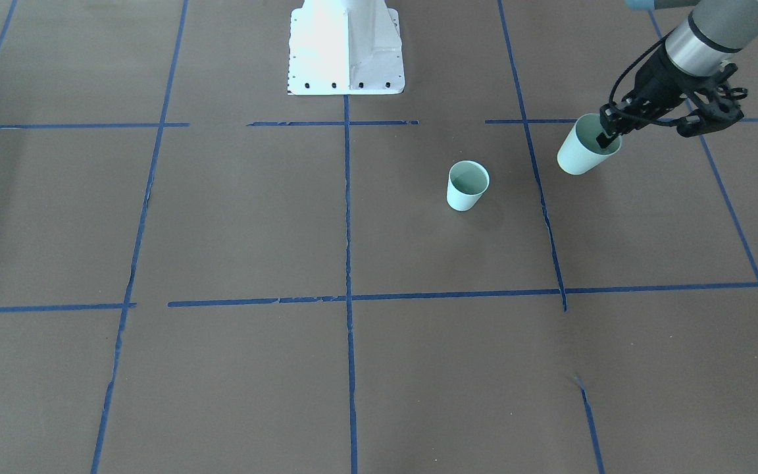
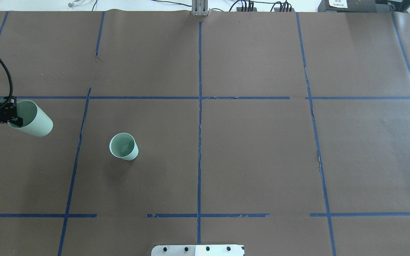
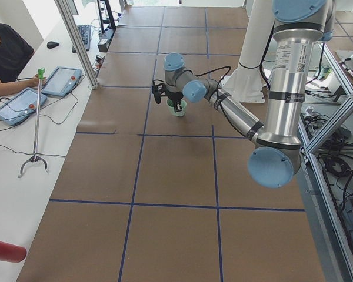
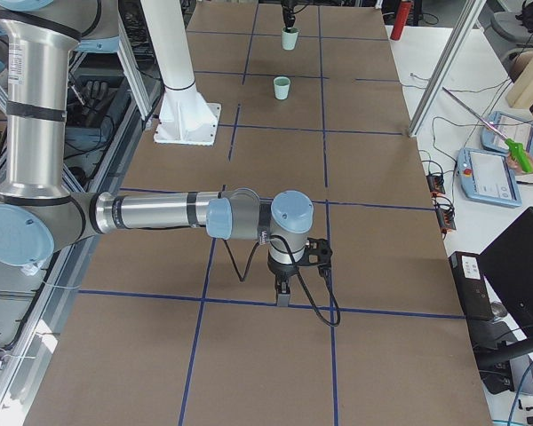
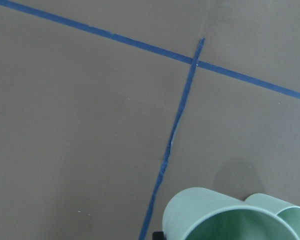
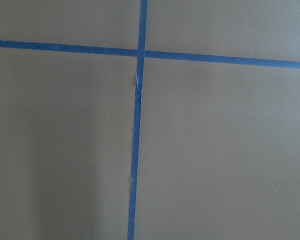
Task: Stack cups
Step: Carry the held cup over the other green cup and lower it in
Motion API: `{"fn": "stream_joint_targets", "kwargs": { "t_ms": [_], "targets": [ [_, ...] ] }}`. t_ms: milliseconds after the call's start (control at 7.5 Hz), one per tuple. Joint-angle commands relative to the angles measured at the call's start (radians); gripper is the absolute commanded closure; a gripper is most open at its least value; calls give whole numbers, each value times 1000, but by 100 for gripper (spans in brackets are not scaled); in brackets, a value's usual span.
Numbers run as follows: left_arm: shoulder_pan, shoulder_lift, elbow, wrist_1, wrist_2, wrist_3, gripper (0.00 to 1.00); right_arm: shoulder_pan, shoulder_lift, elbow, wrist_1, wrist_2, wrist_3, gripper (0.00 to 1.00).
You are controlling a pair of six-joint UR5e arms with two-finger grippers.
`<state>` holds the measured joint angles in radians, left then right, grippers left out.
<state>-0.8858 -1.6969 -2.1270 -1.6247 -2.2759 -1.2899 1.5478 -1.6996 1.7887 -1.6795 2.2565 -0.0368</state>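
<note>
- Our left tool [image 1: 610, 131] is clenched on the rim of the first cup [image 1: 580, 157]. One finger sits inside the mouth and the other is against the outer wall.
- The first cup hangs close to the left edge of the worktop [image 1: 221, 217], about midway between the robot's edge and the far edge. Its mouth faces up, and it looks raised off the surface.
- The second cup [image 1: 466, 187] stands upright in the left half of the worktop, mouth up. It sits between the first cup and the centre tape line.
- The two cups are well apart, and a blue tape line [image 1: 540, 184] runs between them.
- Our right tool [image 4: 282, 295] points straight down over the worktop towards the right edge, just by a crossing of tape lines. We see it only in the side view, so we cannot tell whether it is clenched or released.
- The right wrist view shows only brown worktop and a tape crossing.
- The white base [image 1: 346, 49] stands at the middle of the robot's edge.
</note>
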Motion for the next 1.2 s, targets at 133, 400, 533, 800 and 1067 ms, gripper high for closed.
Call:
{"fn": "stream_joint_targets", "kwargs": {
  "t_ms": [133, 400, 533, 800, 1067],
  "targets": [
    [105, -150, 87, 2, 12, -135, 100, 0, 0, 0, 0, 0, 0, 0],
    [117, -173, 111, 2, 58, -137, 100, 0, 0, 0, 1, 0, 0, 0],
    [128, -178, 125, 2, 64, -137, 100, 0, 0, 1, 1, 0, 0, 0],
    [160, -185, 136, 0, 94, -146, 100, 0, 0, 0, 1, 0, 0, 0],
    [169, -207, 168, 0, 101, -146, 100, 0, 0, 1, 1, 0, 0, 0]
  ]
}}
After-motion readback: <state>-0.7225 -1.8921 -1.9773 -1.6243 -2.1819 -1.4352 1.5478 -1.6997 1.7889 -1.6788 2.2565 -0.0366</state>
